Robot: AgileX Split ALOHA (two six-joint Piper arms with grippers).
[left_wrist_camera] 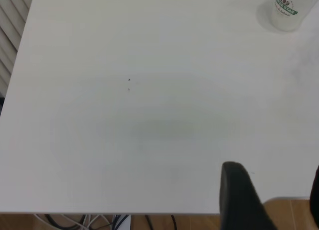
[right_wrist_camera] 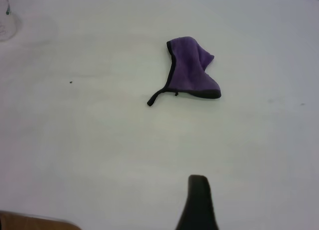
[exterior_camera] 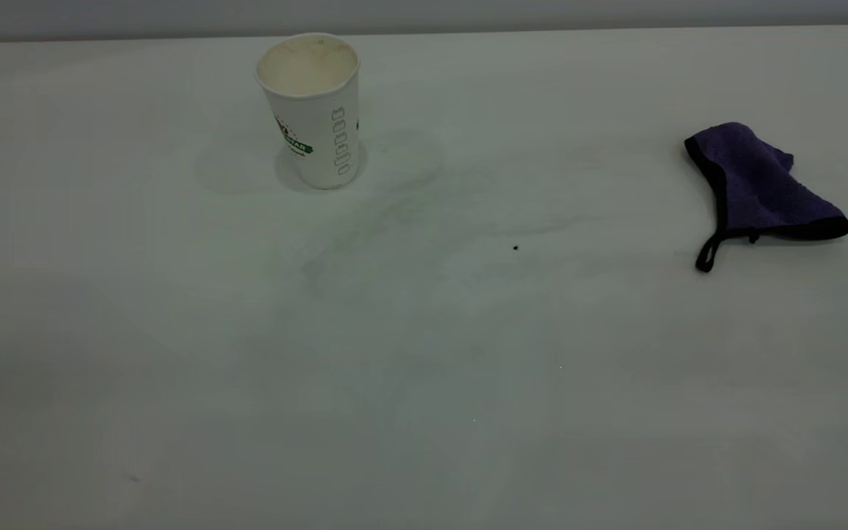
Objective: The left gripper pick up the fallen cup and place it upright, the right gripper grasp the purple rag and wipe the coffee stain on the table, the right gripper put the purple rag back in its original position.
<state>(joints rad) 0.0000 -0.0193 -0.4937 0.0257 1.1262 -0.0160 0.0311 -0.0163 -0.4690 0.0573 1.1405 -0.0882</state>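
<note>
One upright cup and one crumpled purple rag sit well apart on the table, a black speck between them; the right gripper is wide open and the left one partly open.

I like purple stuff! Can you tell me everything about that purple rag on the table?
The purple rag is a small, fuzzy-looking cloth with black edging and a thin black loop sticking out at one corner. It lies crumpled and partly folded on the white table, far to the right of the upright cup. Only the table touches it; no hand holds it.
</note>
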